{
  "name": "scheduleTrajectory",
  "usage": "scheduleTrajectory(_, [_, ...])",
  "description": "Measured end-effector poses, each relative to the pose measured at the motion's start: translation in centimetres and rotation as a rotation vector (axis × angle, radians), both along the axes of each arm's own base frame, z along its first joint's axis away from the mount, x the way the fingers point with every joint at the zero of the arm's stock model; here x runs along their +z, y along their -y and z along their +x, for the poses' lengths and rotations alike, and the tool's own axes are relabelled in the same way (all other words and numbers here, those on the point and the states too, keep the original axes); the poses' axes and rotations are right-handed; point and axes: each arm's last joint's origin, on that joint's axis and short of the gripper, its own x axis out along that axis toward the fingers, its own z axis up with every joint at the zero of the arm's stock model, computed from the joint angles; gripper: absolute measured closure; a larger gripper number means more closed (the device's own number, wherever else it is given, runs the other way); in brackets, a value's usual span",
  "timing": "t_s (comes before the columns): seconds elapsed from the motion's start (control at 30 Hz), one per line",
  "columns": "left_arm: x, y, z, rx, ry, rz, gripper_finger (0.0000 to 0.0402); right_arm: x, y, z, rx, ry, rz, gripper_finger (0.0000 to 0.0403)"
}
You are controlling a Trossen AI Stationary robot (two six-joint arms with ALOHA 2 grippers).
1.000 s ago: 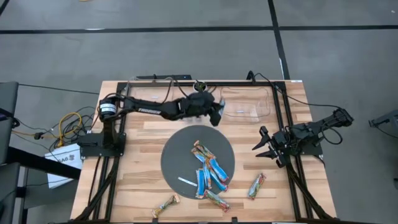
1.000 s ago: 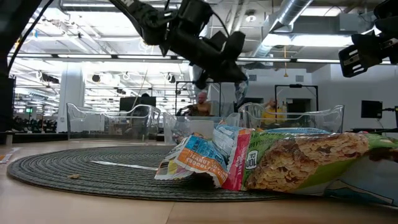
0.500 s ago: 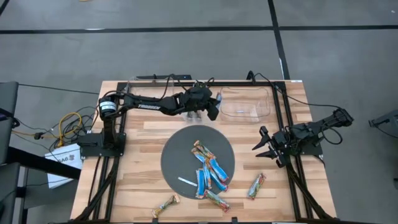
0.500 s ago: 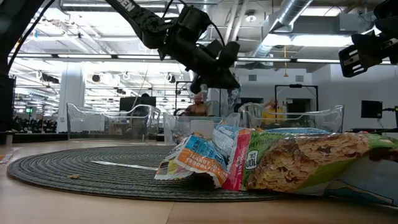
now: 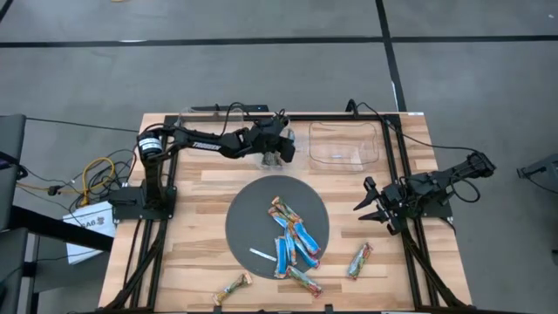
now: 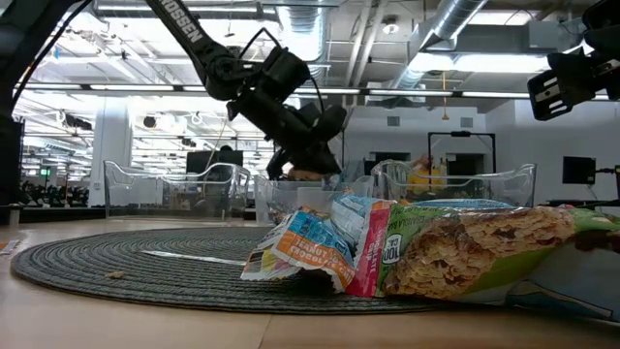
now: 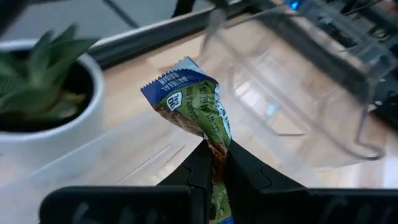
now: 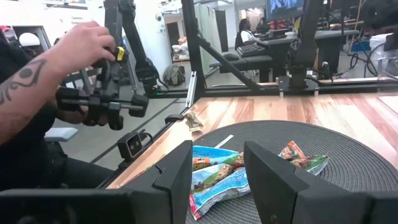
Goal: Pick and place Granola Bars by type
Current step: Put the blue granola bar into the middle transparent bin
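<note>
Leftward now, left pincer [image 7: 214,163] grips green bar [image 7: 198,112], label perhaps "OATMEAL RAISIN".

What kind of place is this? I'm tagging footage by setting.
Probably a robotics lab in an open industrial workspace: exposed ceiling ducts, a wooden table in a black frame, and a person's hand working a control rig nearby.

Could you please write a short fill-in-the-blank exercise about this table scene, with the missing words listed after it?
1. The left tool is shut on a green-wrapped granola bar, held above the ____ end of the wooden table.
2. The right tool waits with its fingers ____.
3. Most granola bars lie on the round dark ____.
4. The clear plastic bins stand at the table's ____ edge.

Missing words: far; open; mat; far
</note>
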Motion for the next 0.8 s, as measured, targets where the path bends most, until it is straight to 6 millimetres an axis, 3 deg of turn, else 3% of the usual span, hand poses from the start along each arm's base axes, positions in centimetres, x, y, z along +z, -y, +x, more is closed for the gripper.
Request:
scheduleTrajectory(0.47, [-0.81, -0.37, -0.72, 0.042, 0.002, -0.254, 0.0379, 0.00, 0.00, 0.00, 0.000, 0.000, 0.000, 0.0265])
scheduleTrajectory(0.8, [-0.87, -0.43, -0.75, 0.068, -0.005, -0.239, 0.0367, 0.00, 0.00, 0.00, 0.000, 0.000, 0.000, 0.0264])
